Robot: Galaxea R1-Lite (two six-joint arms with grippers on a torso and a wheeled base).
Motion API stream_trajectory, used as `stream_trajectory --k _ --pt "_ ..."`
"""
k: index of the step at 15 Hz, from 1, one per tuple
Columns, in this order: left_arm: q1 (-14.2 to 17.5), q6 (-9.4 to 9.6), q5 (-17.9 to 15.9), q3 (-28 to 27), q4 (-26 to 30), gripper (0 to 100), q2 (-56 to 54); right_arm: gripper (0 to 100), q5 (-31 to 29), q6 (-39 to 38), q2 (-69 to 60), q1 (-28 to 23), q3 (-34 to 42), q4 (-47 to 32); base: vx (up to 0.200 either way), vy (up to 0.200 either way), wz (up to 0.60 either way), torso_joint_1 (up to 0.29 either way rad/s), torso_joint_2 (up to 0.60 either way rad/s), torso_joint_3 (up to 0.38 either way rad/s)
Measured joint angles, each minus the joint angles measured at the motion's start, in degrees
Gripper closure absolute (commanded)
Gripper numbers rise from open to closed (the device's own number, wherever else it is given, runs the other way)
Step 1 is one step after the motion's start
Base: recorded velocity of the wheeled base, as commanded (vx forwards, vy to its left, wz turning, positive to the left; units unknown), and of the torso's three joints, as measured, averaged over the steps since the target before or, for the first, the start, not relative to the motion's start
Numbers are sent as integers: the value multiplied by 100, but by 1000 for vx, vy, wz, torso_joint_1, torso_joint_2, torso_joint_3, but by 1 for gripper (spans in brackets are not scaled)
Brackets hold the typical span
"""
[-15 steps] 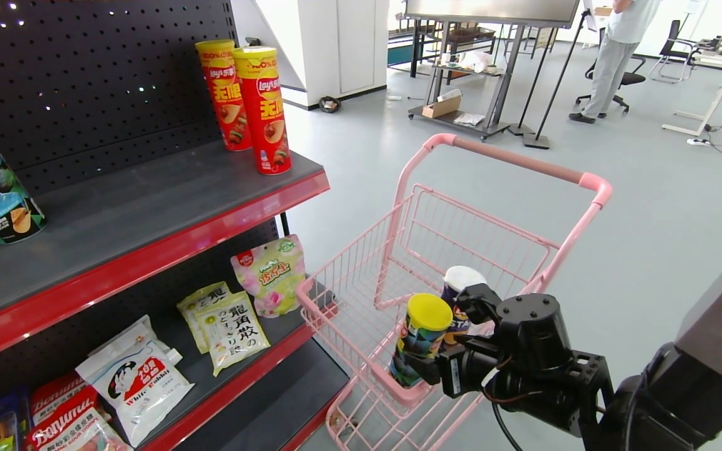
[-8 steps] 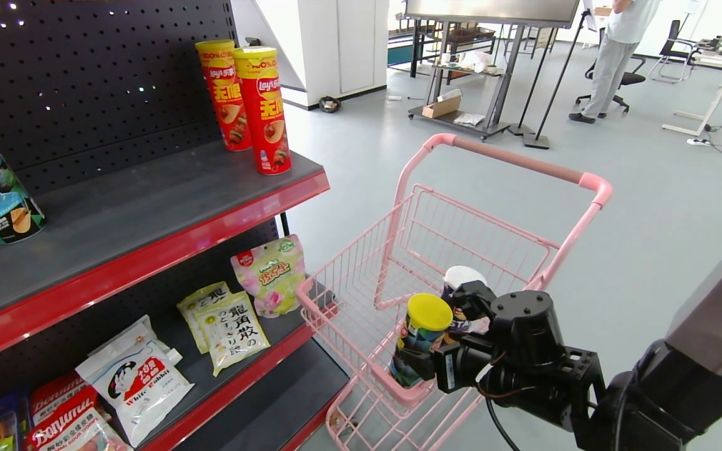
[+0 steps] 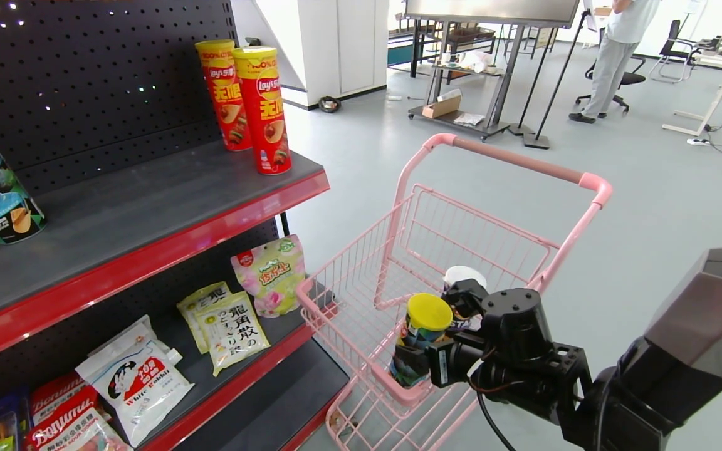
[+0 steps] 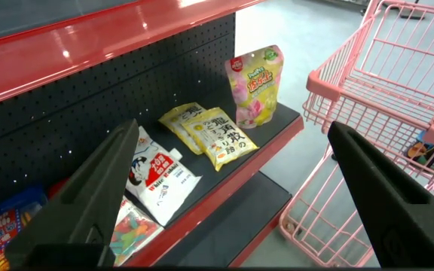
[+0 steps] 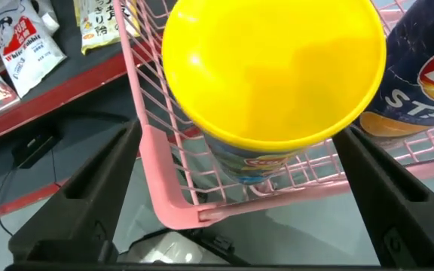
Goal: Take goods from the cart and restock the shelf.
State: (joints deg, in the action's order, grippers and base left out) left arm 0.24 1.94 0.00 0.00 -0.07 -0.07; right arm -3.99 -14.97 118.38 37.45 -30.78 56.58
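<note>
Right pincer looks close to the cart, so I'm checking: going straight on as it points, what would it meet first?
Probably the yellow-lidded can standing in the pink cart; the right pincer is open, fingers flanking it.

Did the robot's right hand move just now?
Yes. The right gripper slid left, toward the shelf side, judged against the still pink cart. Its open fingers now sit either side of the yellow-lidded can.
</note>
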Motion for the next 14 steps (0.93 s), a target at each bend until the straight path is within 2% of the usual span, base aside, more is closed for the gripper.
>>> stream_trajectory --k 14 --pt "0 -2 0 0 0 0 0 0 11 15 386 -52 -452 -2 0 0 0 0 0 0"
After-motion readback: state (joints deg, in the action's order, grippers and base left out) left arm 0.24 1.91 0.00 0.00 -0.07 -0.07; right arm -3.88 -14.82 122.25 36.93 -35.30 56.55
